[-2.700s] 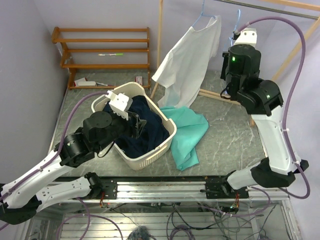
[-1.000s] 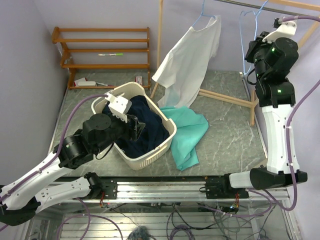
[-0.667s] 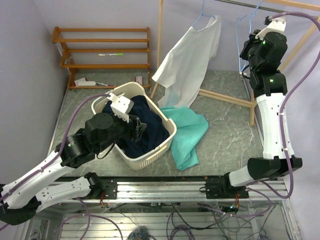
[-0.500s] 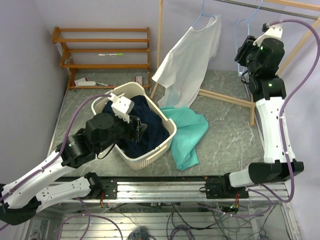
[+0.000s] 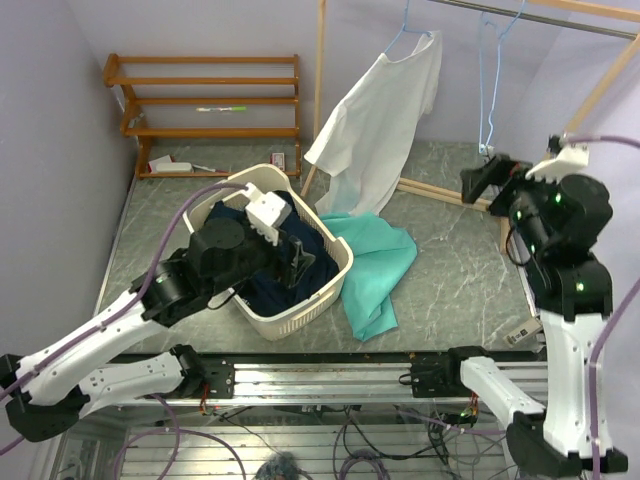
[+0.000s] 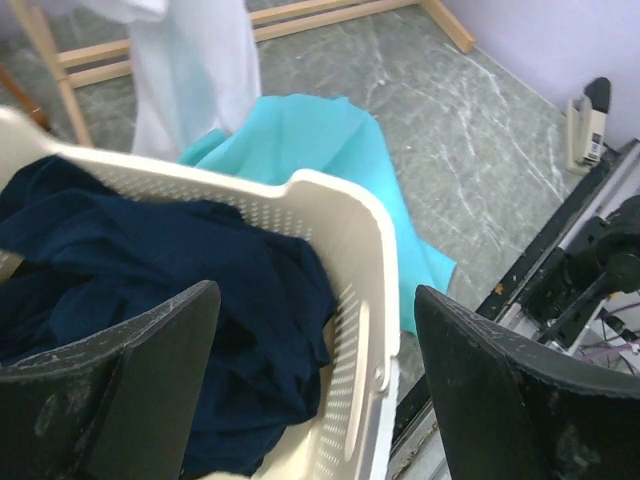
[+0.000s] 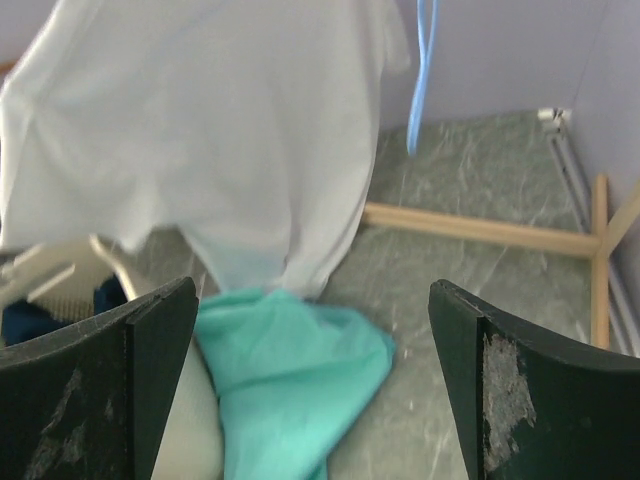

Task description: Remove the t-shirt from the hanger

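Observation:
A white t-shirt [image 5: 375, 125] hangs askew from a light blue hanger [image 5: 407, 22] on the rail at the back; its hem reaches the table. It fills the upper left of the right wrist view [image 7: 210, 120]. My right gripper [image 5: 482, 180] is open and empty, low at the right, well clear of the shirt, facing it [image 7: 315, 385]. My left gripper [image 5: 295, 262] is open and empty above the cream basket [image 5: 335, 275], over its near rim [image 6: 345, 215] in the left wrist view [image 6: 315, 390].
An empty blue hanger [image 5: 490, 75] hangs right of the shirt [image 7: 422, 70]. A teal garment [image 5: 372, 262] lies on the table beside the basket. Navy clothes [image 6: 150, 290] fill the basket. The wooden rack base [image 5: 440, 192] crosses the back; a wooden shelf [image 5: 205, 100] stands back left.
My right arm has dropped from up by the rail and the empty hanger to low at the right. My left gripper has shifted a little right over the basket.

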Tool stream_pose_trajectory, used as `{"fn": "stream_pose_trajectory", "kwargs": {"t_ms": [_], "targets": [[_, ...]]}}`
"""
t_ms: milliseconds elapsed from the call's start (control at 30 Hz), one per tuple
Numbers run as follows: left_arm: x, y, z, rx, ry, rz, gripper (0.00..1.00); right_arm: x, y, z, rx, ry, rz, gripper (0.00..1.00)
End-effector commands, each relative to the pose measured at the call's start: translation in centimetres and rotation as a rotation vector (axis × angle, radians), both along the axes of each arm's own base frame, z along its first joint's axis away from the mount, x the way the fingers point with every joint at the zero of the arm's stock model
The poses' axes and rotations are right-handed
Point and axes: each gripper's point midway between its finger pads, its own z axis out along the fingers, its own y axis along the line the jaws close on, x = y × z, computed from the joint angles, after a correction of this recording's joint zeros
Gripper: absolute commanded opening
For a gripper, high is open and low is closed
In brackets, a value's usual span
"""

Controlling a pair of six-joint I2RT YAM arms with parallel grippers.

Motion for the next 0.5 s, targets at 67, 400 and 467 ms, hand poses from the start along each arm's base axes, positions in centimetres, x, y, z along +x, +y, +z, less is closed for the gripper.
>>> {"fn": "stream_pose_trajectory", "kwargs": {"t_ms": [67,400,467], "targets": [[0.5,-7.8,2.4,-0.044,0.008,-0.241,0.92,-6.7,1.0,-6.0,-0.015,0.162,0.091,1.0],[8.3,-19.5,-4.8,0.247,0.181,-0.225,0.95,-12.2,-1.1,-6.2,-0.011,0.06,-0.016,1.0],[9.5,-21.0,-6.5,0.285,0.208,-0.21,0.95,-12.8,-1.5,-6.3,-0.011,0.048,-0.037,1.0]]}}
